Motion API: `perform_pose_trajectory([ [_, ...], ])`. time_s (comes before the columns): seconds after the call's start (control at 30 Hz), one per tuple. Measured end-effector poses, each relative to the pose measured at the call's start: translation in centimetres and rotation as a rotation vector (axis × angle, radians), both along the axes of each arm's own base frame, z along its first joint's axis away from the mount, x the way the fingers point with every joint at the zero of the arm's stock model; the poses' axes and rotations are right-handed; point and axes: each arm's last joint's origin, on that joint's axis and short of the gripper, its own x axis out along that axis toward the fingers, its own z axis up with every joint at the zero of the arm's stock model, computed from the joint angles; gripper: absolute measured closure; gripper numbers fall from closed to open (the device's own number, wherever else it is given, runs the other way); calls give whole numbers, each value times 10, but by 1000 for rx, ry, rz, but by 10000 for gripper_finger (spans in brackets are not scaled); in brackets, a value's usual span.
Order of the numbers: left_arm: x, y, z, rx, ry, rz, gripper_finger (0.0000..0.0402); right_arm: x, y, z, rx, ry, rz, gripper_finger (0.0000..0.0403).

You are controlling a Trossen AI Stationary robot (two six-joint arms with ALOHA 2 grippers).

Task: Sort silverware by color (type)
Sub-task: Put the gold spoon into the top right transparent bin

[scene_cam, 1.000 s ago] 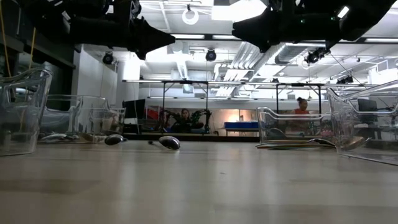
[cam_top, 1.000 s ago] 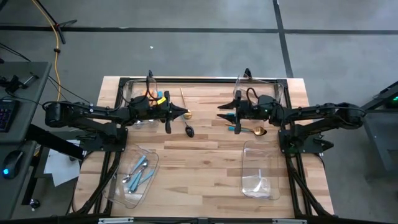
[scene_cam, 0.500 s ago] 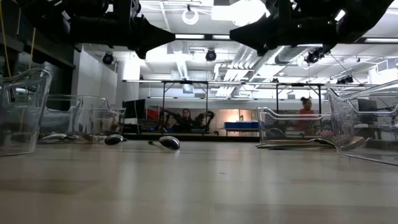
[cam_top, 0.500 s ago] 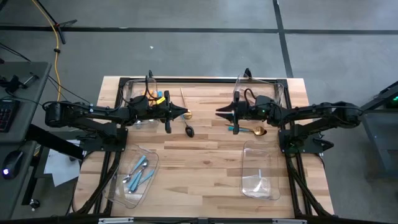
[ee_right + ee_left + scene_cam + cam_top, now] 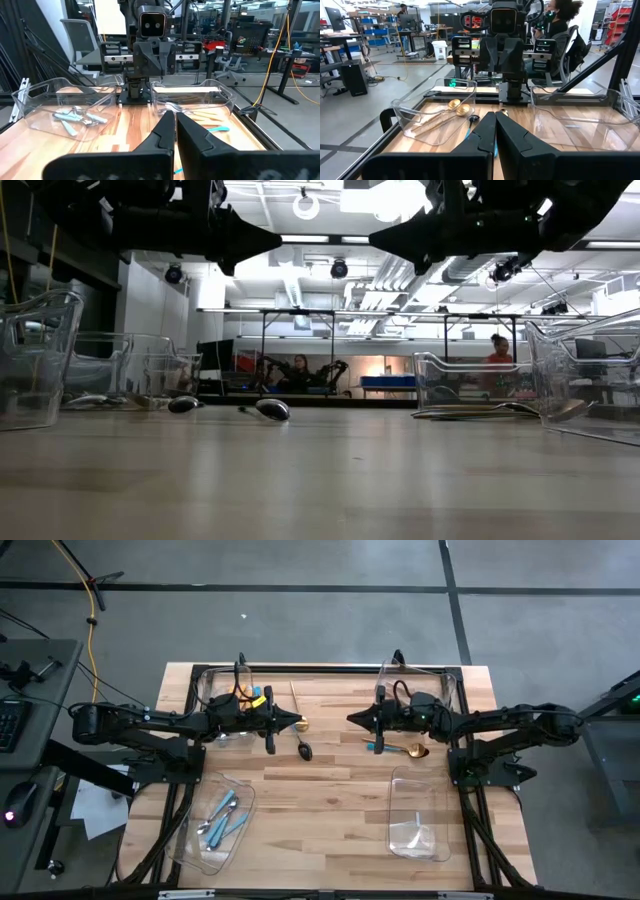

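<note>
Both grippers hover level above the table's middle, tips facing each other, each shut on nothing: my left gripper and my right gripper. On the wood below the left one lie a gold spoon and a blue-handled spoon. A teal-handled piece and a gold spoon lie flat under the right arm. Light-blue-handled silverware lies in the near left bin, orange-handled pieces in the far left bin, gold spoons in the far right bin.
Clear plastic bins stand at the table's corners: near left, near right, far left, far right. Bare wood lies between the two near bins. A person sits beyond the table behind the right arm.
My right gripper has shut its fingers on nothing while staying where it was. The left arm and the silverware have kept still.
</note>
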Motion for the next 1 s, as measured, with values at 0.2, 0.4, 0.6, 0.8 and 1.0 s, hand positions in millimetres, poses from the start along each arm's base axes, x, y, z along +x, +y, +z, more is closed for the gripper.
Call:
perform_pose_trajectory([
  [0.2,0,0,0,-1,0,0,394,0,0,0,-2,0,0,403],
  [0.4,0,0,0,-29,-2,3,343,0,0,0,-2,3,4,403],
  [0.6,0,2,-3,-52,26,74,269,0,0,-2,2,20,4,403],
  [0.8,0,2,-4,-52,29,85,214,0,0,-2,3,21,3,403],
  [1.0,0,3,-4,-47,30,104,202,0,0,-2,-4,22,3,403],
])
